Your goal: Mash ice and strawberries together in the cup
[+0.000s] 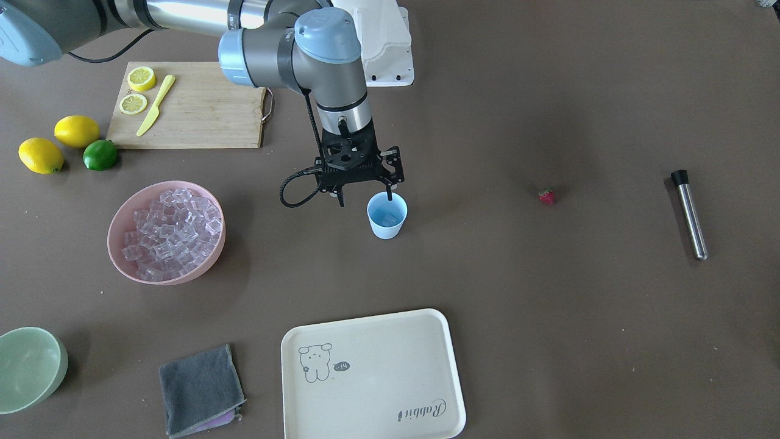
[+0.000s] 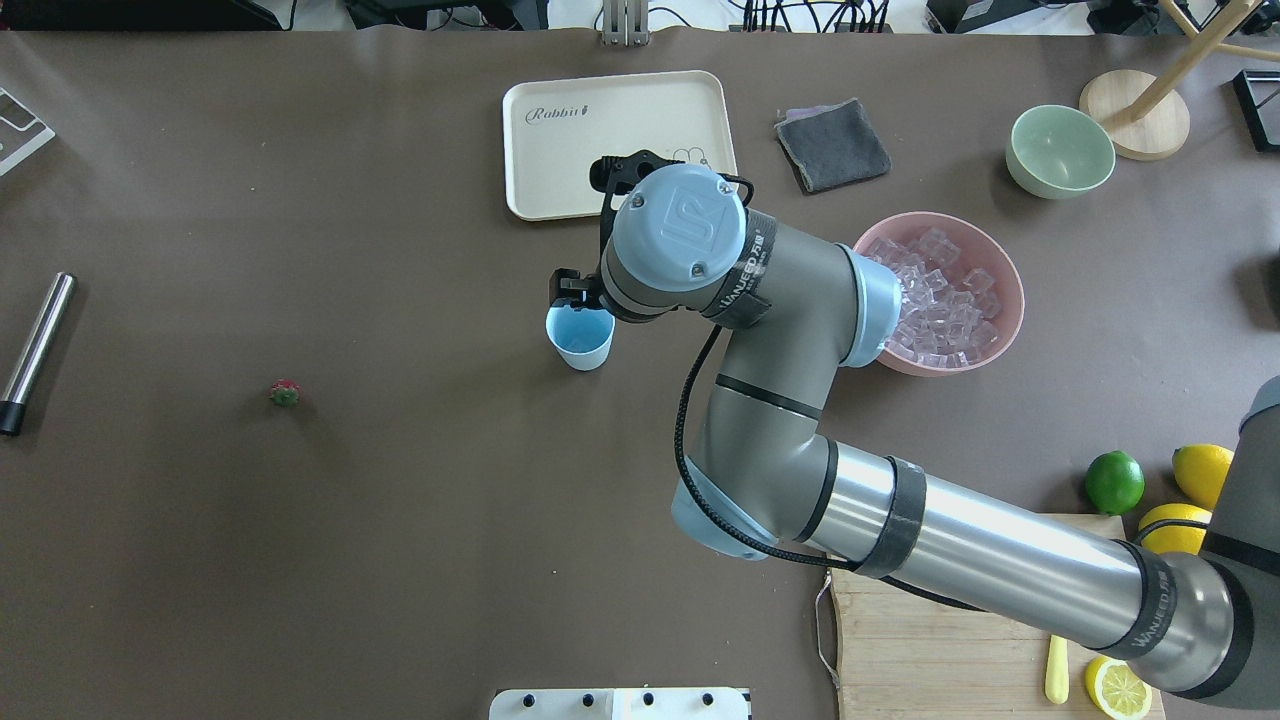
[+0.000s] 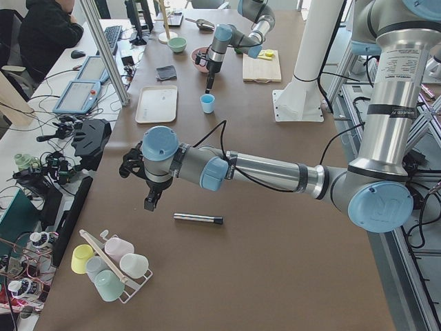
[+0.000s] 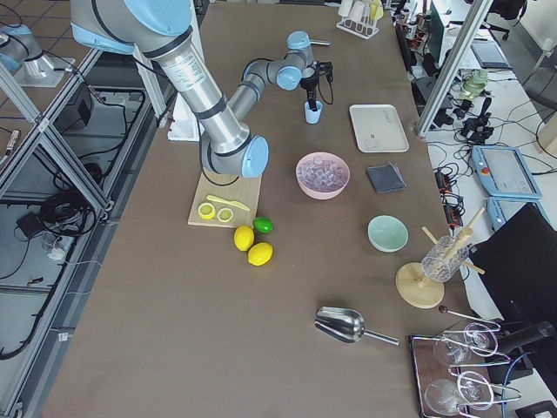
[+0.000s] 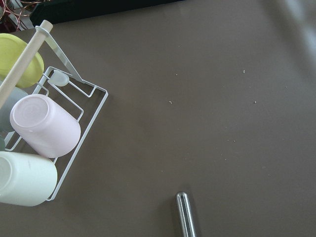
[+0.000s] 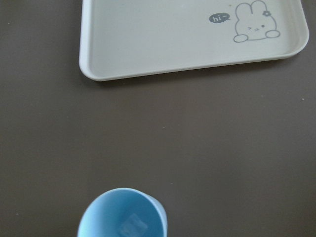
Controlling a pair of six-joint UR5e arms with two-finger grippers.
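Right fingers (image 1: 389, 194): you had them spread wide, empty, one tip over the cup (image 1: 387, 217) rim.
Ice (image 6: 132, 226): one cube lay inside the cup.
Left fingers (image 3: 151, 201): you had them open.

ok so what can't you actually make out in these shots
- The right hand in the overhead view: its own wrist covers it.
- How much the cup holds: the right wrist view's bottom edge cuts it off; one ice cube shows.
- The metal rod: cut off by the left wrist view's bottom edge.
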